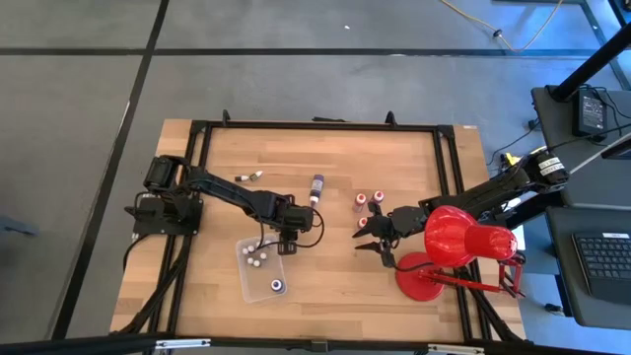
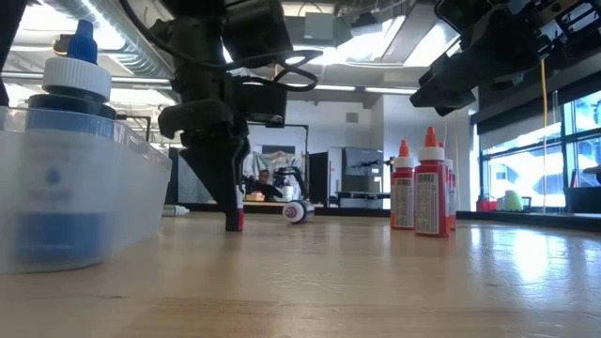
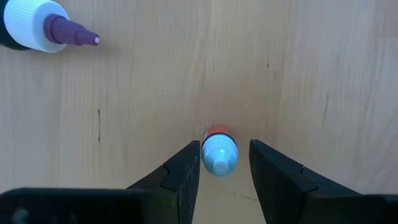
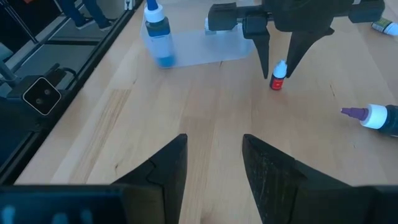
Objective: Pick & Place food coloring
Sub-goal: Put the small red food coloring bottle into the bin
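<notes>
A tiny food coloring bottle [image 3: 219,154] with a white cap and red body stands upright on the wooden table. My left gripper [image 3: 225,180] points down over it, open, with one finger on either side of the bottle [image 4: 278,76] and a gap still showing on one side. In the high view this gripper [image 1: 287,243] hangs just beyond the clear tray [image 1: 258,284]. The tray holds a blue bottle [image 1: 278,286] and small white-capped ones [image 1: 254,258]. My right gripper [image 4: 214,162] hovers open and holds nothing, to the table's right [image 1: 373,240].
A longer purple bottle [image 1: 316,187] lies on its side beyond the left gripper. Red bottles [image 1: 370,200] stand upright near the middle right. Two other small bottles lie at the far left. A red desk lamp [image 1: 458,237] fills the right near corner.
</notes>
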`<state>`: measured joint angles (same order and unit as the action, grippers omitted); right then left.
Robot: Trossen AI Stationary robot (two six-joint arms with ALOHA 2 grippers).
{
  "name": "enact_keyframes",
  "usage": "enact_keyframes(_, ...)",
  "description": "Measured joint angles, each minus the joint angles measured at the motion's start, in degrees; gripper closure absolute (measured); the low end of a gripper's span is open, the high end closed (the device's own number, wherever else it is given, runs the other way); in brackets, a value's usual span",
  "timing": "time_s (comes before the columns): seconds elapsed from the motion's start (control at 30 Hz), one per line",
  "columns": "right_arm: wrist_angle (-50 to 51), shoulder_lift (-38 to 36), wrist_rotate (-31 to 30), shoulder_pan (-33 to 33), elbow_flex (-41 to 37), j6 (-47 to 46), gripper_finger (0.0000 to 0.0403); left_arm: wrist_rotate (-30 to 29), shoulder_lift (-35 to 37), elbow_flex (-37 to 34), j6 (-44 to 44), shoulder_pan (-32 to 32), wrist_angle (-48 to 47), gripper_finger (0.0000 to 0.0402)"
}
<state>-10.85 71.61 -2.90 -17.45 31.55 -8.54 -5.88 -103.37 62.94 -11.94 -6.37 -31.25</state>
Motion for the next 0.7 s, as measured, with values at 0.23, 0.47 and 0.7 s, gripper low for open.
enact_keyframes(0.23,0.0,0.0,0.0,0.0,0.0,0.0,0.0246,-0.01,0.02,0.0,-0.81,0.0,-0.01,0.0293)
enact_keyframes(0.47,0.0,0.0,-0.01,0.01,0.0,0.0,0.0246,-0.01,0.04,0.0,-0.81,0.0,-0.01,0.0318)
enact_keyframes(0.7,0.0,0.0,0.0,0.02,0.0,0.02,0.0246,-0.01,0.99,0.53,-0.81,0.0,-1.04,0.0323)
